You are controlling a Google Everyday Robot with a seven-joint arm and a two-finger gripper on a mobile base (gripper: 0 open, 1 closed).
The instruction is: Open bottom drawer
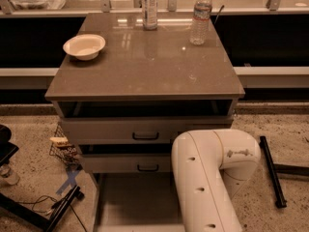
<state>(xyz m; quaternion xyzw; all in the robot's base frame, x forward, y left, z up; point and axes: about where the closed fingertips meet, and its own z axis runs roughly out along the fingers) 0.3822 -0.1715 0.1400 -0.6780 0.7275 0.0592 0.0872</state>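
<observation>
Because the cabinet showed its bottom drawer drawn well out towards the camera, with the pale floor of the drawer laid bare beneath the two fronts above, the opening step looked to me nearly or wholly finished. The drawer's own front and pull handle lay past the lower edge of the view, so how far it had travelled could not be told. The next move, as I judged it, called either for a short last pull straight along the runners or for a clean release and a retreat that did not nudge the drawer back in.

The robot arm filled the lower right. A thick white link ran up from the bottom edge just beside the open drawer and bent at a rounded elbow in front of the cabinet's right corner, about level with the middle drawer. The gripper was out of sight, apparently below the frame beyond that link, so I could not tell its opening or whether it had hold of anything.

The top drawer sat under a dark gap. On the cabinet top stood a water bottle and a bowl.
</observation>
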